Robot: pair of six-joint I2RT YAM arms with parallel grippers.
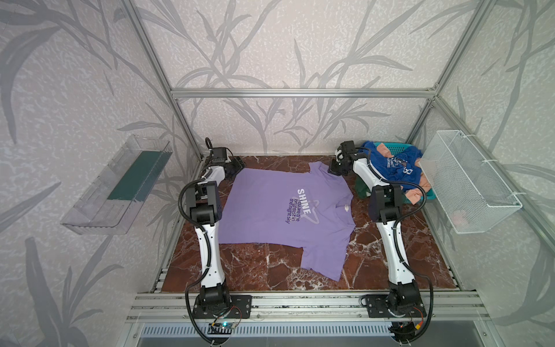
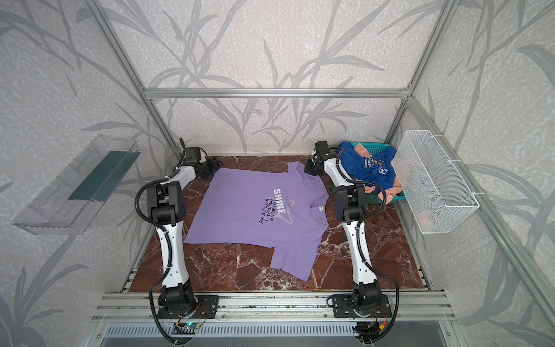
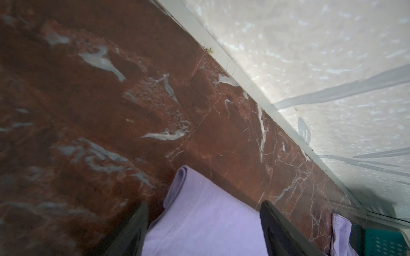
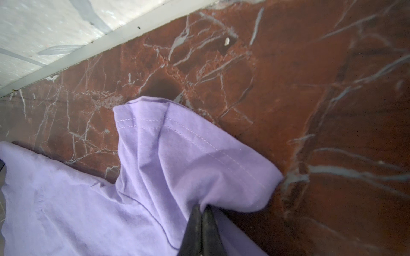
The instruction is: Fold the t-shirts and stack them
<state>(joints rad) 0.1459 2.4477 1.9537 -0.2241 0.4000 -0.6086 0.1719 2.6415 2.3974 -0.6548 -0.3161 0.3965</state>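
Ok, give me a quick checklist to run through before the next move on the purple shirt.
1. Sleeve of the purple shirt pinched by the right gripper: ok, fingers shut on the cloth.
2. Hem corner gripped by the left gripper: not ok, fingers open on either side of the cloth.
3. One left finger under the hem: cannot tell.
4. Shirt body spread flat, print up: ok.
5. The blue shirt kept in the teal basket: ok.

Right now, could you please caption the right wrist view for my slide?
Right hand shut on a sleeve of the lavender t-shirt, over the marble tabletop.
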